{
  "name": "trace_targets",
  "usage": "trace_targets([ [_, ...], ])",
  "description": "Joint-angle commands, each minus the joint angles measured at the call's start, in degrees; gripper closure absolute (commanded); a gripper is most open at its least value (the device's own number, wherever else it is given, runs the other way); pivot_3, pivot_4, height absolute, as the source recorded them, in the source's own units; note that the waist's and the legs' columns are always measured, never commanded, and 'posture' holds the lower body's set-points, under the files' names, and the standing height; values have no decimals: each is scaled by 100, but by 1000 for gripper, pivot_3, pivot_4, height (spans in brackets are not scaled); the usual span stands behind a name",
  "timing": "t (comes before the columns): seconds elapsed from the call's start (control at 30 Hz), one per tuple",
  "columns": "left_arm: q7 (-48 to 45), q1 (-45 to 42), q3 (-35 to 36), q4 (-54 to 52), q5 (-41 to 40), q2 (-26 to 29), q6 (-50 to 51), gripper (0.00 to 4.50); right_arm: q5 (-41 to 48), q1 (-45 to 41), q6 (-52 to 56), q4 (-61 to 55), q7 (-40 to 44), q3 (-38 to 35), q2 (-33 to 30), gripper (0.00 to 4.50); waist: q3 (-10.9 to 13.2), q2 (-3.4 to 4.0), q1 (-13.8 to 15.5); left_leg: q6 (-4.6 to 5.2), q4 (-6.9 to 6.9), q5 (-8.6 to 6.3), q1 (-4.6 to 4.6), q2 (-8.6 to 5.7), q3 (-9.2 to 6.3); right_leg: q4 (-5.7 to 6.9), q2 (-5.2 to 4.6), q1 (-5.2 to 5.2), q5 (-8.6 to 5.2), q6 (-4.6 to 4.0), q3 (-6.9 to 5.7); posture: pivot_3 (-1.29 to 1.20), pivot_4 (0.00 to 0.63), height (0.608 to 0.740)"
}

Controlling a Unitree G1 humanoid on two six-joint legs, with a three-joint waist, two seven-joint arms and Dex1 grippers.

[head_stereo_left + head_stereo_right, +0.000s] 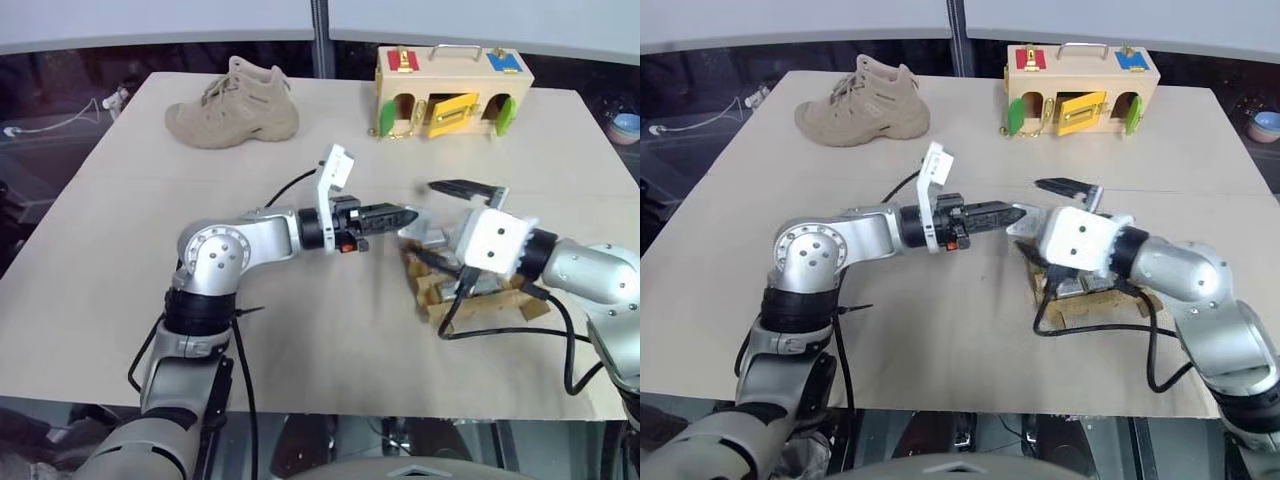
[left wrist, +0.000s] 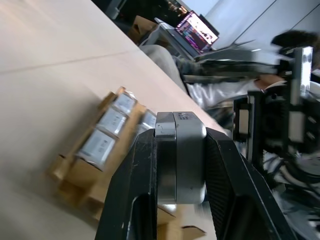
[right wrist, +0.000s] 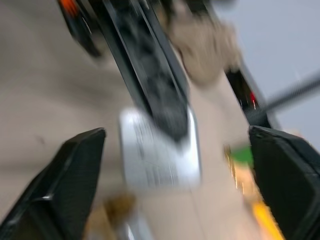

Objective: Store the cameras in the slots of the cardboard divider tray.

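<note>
We're right on the left gripper (image 1: 408, 216), level over the table, its two black fingers (image 2: 135, 195) pinched on a camera (image 2: 180, 157), a smooth silver-grey metal block with rounded corners, clamped by its broad faces. Just off its tip, toward three o'clock, our right gripper (image 3: 175, 175) has its dark, ribbed jaws spread wide, one on either side of that same camera and clear of it; from the right wrist we see the block's pale face with fine print, gripped by the other arm's black fingertip. Directly beneath the two grippers, at about four o'clock from table centre, sits the cardboard divider tray (image 1: 500, 300), tan corrugated card with notched strips crossing into slots. In the left wrist view we count three more cameras (image 2: 111, 121) standing in a row along one edge of the tray, glossy faces up, and part of another behind them; how full the remaining slots are we cannot tell. The table (image 1: 120, 270) is a matte beige sheet. Further out, at eleven o'clock, a sand-coloured suede lace-up boot (image 1: 235, 105); at one o'clock, a pale wooden box (image 1: 452, 90) with a wire handle, arched openings and yellow and green doors, well apart from the tray.
</note>
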Motion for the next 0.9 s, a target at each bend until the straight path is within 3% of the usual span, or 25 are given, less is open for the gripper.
trace_targets([
  [0.03, -778, -595, -678, 569, 1018, -414, -894, 3793, 844, 1291, 784, -769, 24, -2133, 431, 24, -1, 2, 81, 0, 2, 0, -6, -4, -8, -1, 1, 0, 0, 0, -8, 0, 150, 740],
  [0.17, -1512, -1229, -1456, 1776, 2129, -1191, -1944, 3793, 1079, 2943, 845, -1372, 229, -3531, 873, 24, -6, 16, 83, 3, 3, -1, -12, -26, -24, 2, -8, 2, -4, 8, -10, 0, 150, 740],
  [0.33, -2266, -2021, -1806, 3514, 3087, -2201, -2929, 3793, 1455, 4103, 373, -1685, 210, -4243, 1377, 24, -7, 21, -6, 5, 0, -1, -4, -56, -48, 3, 9, 7, -25, 42, -13, 0, 150, 740],
  [0.6, -2400, -2931, -2172, 5206, 4661, -2947, -3823, 3793, 1522, 5014, -403, -1702, -207, -4399, 1608, 24, -6, 19, -105, 33, -9, -18, 10, -67, -106, 1, 20, 6, -27, 44, 38, 0, 150, 740],
  [0.9, -3051, -3356, -2092, 5657, 5158, -3294, -3132, 3793, 1540, 5365, -767, -1702, -668, -4236, 1645, 24, -6, 17, -87, 47, -9, -27, 2, -72, -107, -4, 27, 0, -31, 50, 37, 0, 150, 740],
])
